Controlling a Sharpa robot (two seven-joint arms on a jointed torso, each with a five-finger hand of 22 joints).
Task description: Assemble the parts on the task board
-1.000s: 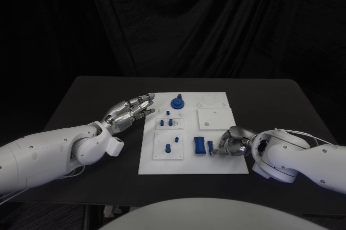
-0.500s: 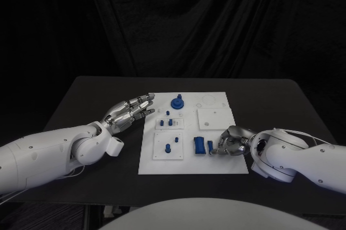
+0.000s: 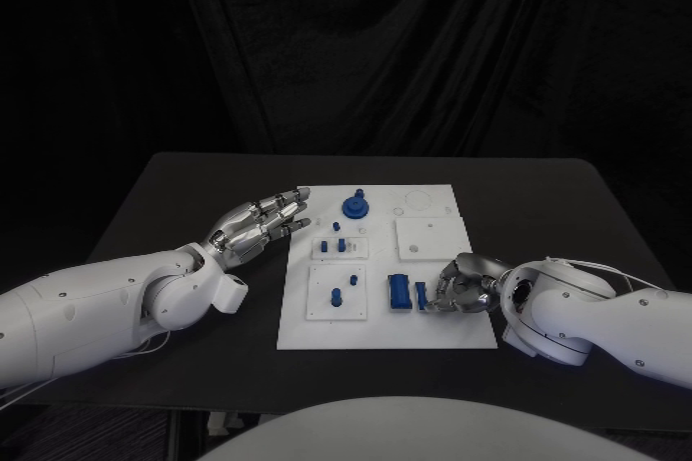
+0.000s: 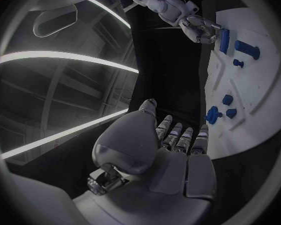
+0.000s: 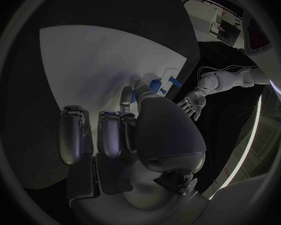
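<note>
Small blue peg (image 3: 420, 295) on near right of white board (image 3: 387, 331), pinched by right hand (image 3: 464, 286). Light, stiff, slippery plastic; grip sides. Left hand (image 3: 264, 224) spread wide, holding nothing, over bench (image 3: 188, 191).

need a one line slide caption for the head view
Right hand pinches a small blue part on the white task board while the open left hand hovers beside it.

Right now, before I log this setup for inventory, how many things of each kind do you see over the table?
Silver hands: 2
White task board: 1
Raised white squares on the board: 3
Blue parts: 8 that I can make out
Total: 14
</note>
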